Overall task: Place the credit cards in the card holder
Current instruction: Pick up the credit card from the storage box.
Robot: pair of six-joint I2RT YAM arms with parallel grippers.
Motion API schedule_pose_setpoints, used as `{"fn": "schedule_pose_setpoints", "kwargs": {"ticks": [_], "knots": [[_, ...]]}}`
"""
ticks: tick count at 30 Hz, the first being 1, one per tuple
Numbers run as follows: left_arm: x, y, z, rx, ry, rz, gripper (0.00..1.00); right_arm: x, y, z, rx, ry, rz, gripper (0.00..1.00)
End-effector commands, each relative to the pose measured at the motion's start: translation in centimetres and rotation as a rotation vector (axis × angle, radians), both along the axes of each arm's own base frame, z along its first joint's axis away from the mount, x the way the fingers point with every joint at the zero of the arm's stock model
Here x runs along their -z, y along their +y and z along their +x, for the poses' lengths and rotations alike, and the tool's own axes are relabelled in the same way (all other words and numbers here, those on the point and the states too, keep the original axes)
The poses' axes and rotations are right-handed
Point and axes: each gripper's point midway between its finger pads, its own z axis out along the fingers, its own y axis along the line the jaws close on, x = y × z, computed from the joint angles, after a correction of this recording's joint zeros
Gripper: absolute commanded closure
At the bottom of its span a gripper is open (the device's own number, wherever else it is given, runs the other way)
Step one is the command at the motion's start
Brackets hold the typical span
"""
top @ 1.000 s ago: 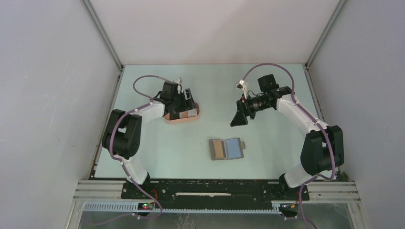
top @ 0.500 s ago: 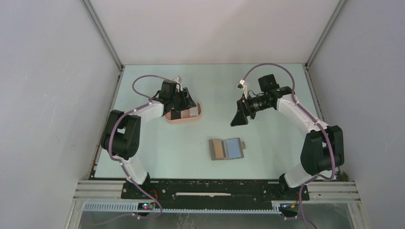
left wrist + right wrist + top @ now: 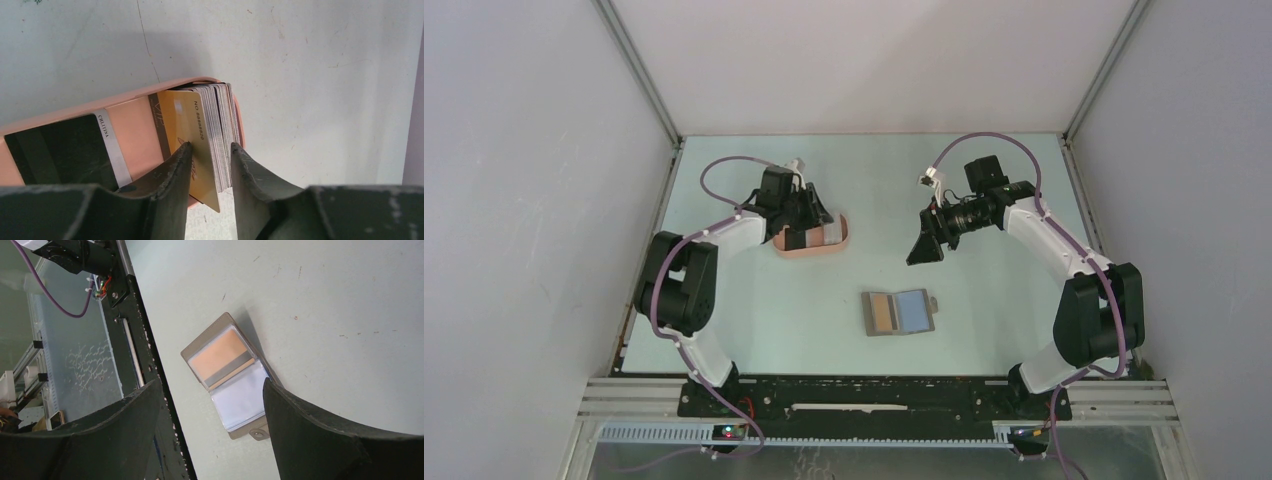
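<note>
Left of the table's [image 3: 754, 320] middle, the credit cards [image 3: 200, 120] standing on edge in the salmon-pink box are pinched by the narrowed left gripper [image 3: 210, 146], seemingly to square them, while the right gripper [image 3: 212, 405] is held wide open, empty.

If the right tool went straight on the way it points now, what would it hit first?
Most likely the open grey wallet lying flat on the table: it sits centred between the right tool's open fingers in the wrist view. Nothing shows in between.
</note>
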Motion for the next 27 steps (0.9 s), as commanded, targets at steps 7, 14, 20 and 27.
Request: {"fn": "schedule_pose_setpoints", "kwargs": {"ticks": [7,14,20,27], "knots": [[-1.3,-0.4,-0.3,0.017,-0.034,-0.027,0.76,-1.7,0.1,0.6,-0.010,-0.057,0.025,0.18],[-1.3,-0.1,-0.4,0.014,-0.033,-0.007,0.91,-1.7,0.1,0.6,-0.011,-0.058,0.027,0.18],[-1.5,1.1,-0.4,-0.018,-0.051,0.049,0.98,-1.8,0.0,0.6,-0.010,-0.060,0.027,0.18],[-2.6,2.7,-0.8,-0.052,-0.099,0.115,1.00,-1.8,-0.1,0.5,-0.010,-0.062,0.025,0.18]]}}
